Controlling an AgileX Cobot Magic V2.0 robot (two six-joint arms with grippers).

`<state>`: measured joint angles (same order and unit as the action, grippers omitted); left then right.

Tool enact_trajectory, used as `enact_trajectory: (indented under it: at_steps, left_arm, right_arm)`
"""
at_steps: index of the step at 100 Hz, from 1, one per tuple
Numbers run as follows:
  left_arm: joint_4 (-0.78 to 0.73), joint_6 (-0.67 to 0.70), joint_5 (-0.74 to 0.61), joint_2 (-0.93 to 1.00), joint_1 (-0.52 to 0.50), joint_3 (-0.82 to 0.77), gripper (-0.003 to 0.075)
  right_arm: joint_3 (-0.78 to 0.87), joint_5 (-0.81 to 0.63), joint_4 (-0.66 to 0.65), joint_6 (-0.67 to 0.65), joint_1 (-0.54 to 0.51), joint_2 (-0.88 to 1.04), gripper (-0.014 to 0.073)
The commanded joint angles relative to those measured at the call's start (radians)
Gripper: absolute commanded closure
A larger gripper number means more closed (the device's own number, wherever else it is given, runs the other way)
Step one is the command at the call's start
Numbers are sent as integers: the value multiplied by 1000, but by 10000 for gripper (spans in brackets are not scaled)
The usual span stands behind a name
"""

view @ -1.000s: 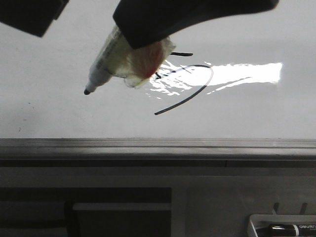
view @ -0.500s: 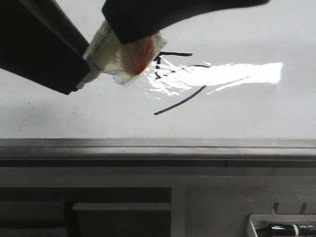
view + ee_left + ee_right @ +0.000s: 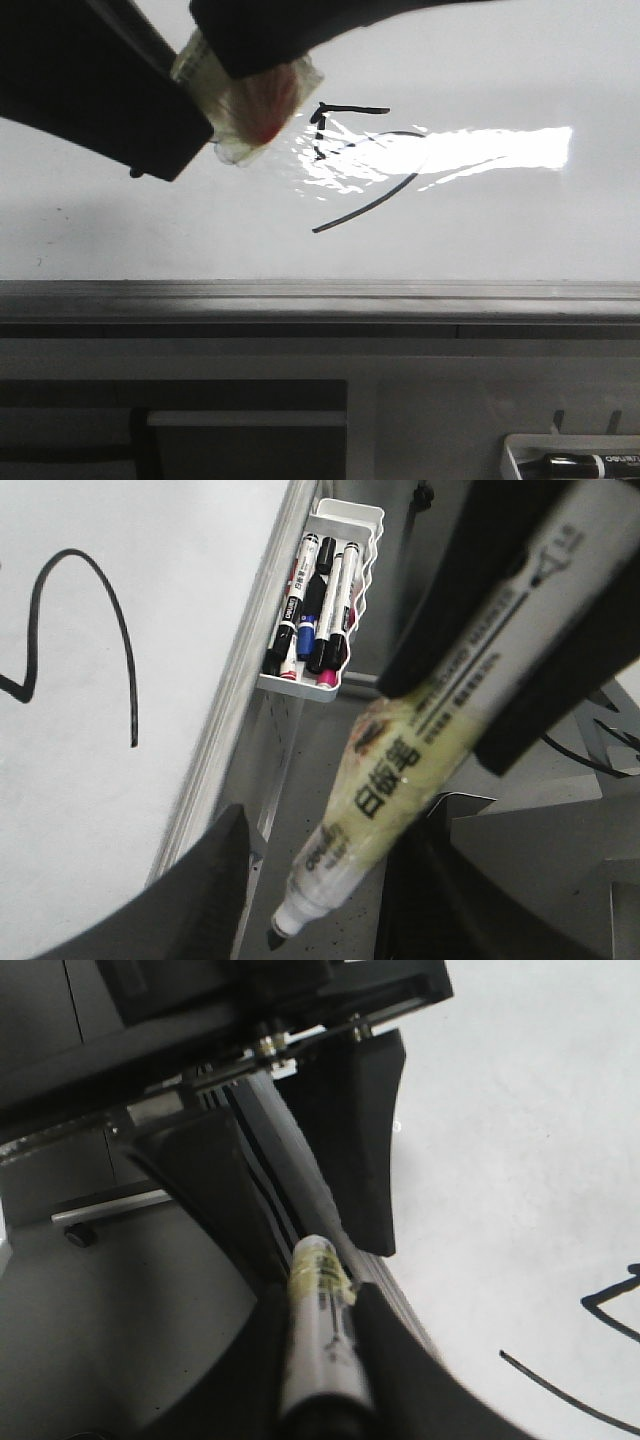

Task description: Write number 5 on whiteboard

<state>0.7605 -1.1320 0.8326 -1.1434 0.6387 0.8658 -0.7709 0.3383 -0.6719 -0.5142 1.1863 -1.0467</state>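
The number 5 (image 3: 360, 109) is drawn in thin black lines on the glossy whiteboard (image 3: 500, 220), partly lost in glare. My right gripper (image 3: 260, 45) reaches in from above, shut on a tape-wrapped marker (image 3: 245, 110) held off the board. My left gripper (image 3: 150, 130) covers the marker's front part in the front view, all but the black tip. In the left wrist view, the left gripper (image 3: 330, 880) stands open with the marker (image 3: 400, 780) between its fingers, its bare black tip (image 3: 275, 940) showing. The right wrist view shows the right gripper (image 3: 318, 1295) clamping the marker barrel (image 3: 320, 1350).
A grey metal rail (image 3: 320, 295) runs along the board's near edge. A white tray (image 3: 325, 685) with several markers hangs beside the rail and shows at the lower right of the front view as a tray (image 3: 570, 460).
My left gripper came in from the upper left and now surrounds the marker's front part. The right gripper carried the marker slightly up and left, away from the drawn 5.
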Motion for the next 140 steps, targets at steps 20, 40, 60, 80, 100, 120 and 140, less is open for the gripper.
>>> enact_trajectory:
  at_steps: [20, 40, 60, 80, 100, 120, 140]
  left_arm:
    - [76, 1, -39, -17, 5, 33, 486]
    - [91, -3, -44, -17, 5, 33, 738]
    - [91, -3, -42, -17, 5, 33, 741]
    - [91, -3, -32, -17, 5, 33, 741]
    - [93, -3, -20, -17, 5, 33, 741]
    - [93, 4, -11, -17, 5, 33, 741]
    - [94, 84, -46, -17, 5, 33, 741]
  right_arm:
    - [-30, -73, -24, 9, -1, 7, 662]
    - [-30, -73, -24, 9, -1, 7, 662]
    - [-30, -73, -24, 9, -1, 7, 662]
    - [-30, -68, -24, 9, -1, 7, 649]
    - [-30, 1, -24, 9, -1, 9, 326]
    - [-44, 25, -80, 9, -1, 75, 86]
    - [-95, 116, -86, 9, -2, 183, 93]
